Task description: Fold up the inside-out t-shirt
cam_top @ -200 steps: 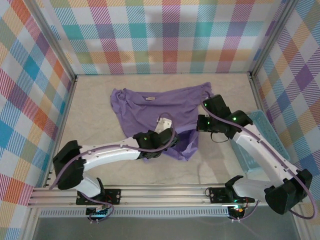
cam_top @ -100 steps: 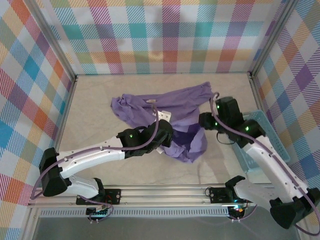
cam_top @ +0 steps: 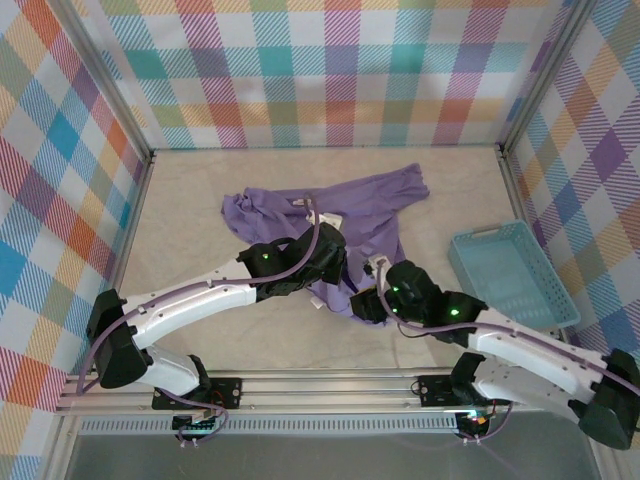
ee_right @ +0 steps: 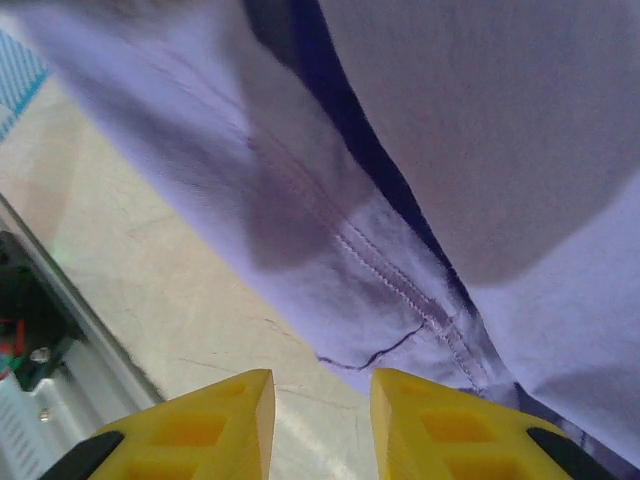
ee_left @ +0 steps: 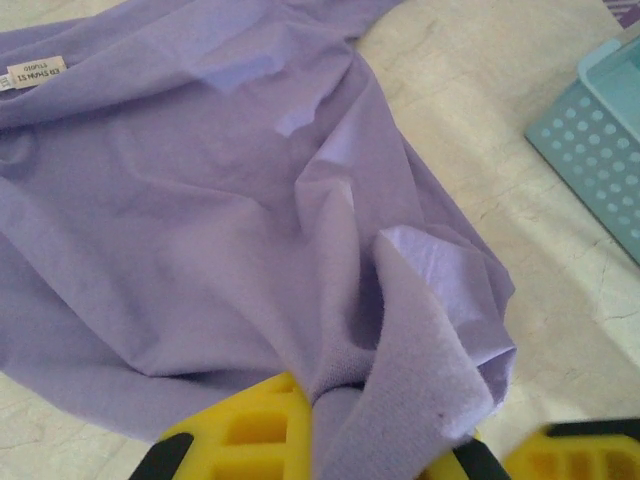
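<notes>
At 6 o'clock an aluminium rail (cam_top: 330,385) edges the pale, mottled bench (cam_top: 190,200). Checked walls (cam_top: 330,80) in many colours close it in at 9, 12 and 3 o'clock.

A second ago the right arm stood by the light blue basket (cam_top: 510,275) at 3 o'clock. It has now swung in low toward 6 o'clock, leaving the basket uncovered.

The right pincer (ee_right: 320,410) has its jaws a little apart. They hold nothing and hover over the bench just short of the stitched hem of the t-shirt (cam_top: 355,215).

Just beyond it, the left pincer (cam_top: 330,268) is clamped on a bunched fold of the lavender cloth. The t-shirt lies rumpled from the centre toward 12 o'clock, its near flap more gathered than before.
</notes>
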`<state>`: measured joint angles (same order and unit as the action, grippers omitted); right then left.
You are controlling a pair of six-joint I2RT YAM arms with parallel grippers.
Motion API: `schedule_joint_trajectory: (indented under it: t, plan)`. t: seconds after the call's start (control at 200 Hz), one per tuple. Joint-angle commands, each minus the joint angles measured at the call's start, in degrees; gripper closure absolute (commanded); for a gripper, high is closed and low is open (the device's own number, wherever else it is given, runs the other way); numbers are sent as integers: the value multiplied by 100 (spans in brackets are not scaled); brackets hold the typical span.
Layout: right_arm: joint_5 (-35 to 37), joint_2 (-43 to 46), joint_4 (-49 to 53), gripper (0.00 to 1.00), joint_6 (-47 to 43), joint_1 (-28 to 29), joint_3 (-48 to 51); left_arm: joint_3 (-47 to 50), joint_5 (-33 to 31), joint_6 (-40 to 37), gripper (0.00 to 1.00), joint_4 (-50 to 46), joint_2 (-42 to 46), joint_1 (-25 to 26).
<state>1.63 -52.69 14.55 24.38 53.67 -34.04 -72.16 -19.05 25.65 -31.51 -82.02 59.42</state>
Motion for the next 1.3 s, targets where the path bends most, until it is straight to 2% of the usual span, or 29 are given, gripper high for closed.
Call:
schedule_joint_trajectory:
  t: [0.0, 0.18, 0.375, 0.53, 0.675, 0.85, 0.94, 1.025, 1.19, 1.295]
  plan:
    - [-123, -314, -1388, 67, -371, 40, 231, -64, 51, -203, 98, -154, 222, -62]
    - [-634, -901, -2450, 63, -1223, 124, 523, -35, 79, -336, 96, -185, 349, -71]
    - [-367, -1089, -2951, 59, -1782, 407, 818, -41, 45, -415, 95, -220, 431, -85]
    - [-536, -1394, -3017, 58, -1928, 422, 776, -38, 186, -532, 95, -184, 450, -88]
    - [-16, -1844, -2939, 57, -1968, 391, 547, -15, 429, -699, 95, -155, 492, -88]
    - [126, -2026, -2690, 56, -1794, -98, 338, 142, 491, -865, 94, -232, 685, -88]
    - [5, -2026, -2566, 51, -1762, -396, 298, 266, 471, -951, 94, -291, 820, -88]
    - [-279, -2145, -2325, 50, -1745, -717, 169, 380, 509, -1028, 94, -311, 959, -88]
    - [-1, -2232, -2096, 51, -1675, -955, -7, 499, 672, -1224, 94, -376, 1131, -80]
    - [-180, -2110, -2024, 50, -1682, -1154, 4, 481, 435, -1303, 93, -611, 1131, -79]
